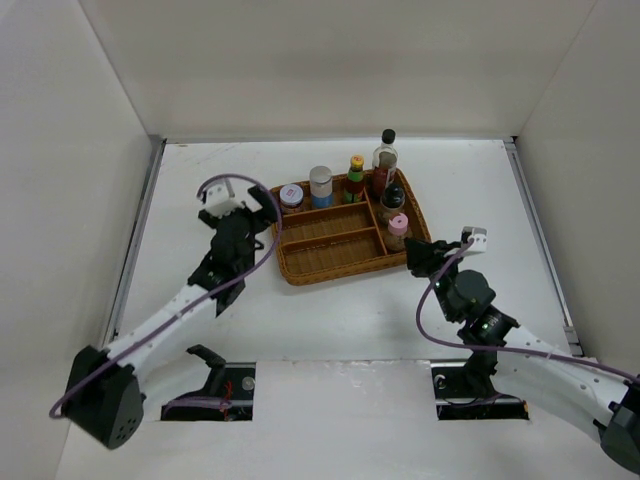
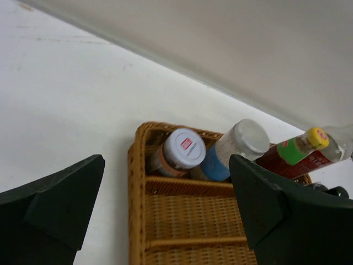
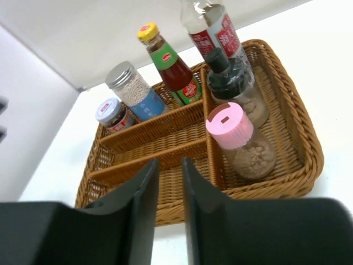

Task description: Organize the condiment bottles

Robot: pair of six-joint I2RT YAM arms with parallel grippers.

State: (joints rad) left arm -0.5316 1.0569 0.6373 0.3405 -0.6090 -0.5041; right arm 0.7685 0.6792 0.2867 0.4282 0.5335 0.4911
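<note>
The six condiment bottles stand in the wicker tray (image 1: pixel 330 272). Along its back row are the short white-lidded jar (image 1: pixel 291 195), the silver-lidded blue-label jar (image 1: pixel 320 186), the green red-yellow-capped bottle (image 1: pixel 355 178) and the tall clear black-capped bottle (image 1: pixel 384 160). In the right compartment are the black-capped brown shaker (image 1: pixel 392 203) and the pink-capped shaker (image 1: pixel 397 231). My left gripper (image 1: pixel 262 212) is open and empty at the tray's left end, with the short jar (image 2: pixel 182 150) ahead of it. My right gripper (image 1: pixel 415 257) is empty, its jaws all but closed, by the tray's front right corner near the pink-capped shaker (image 3: pixel 237 138).
The tray's two long middle compartments (image 3: pixel 165 138) hold nothing. White walls enclose the table on the left, back and right. The arm bases and two cut-outs with cables lie along the near edge.
</note>
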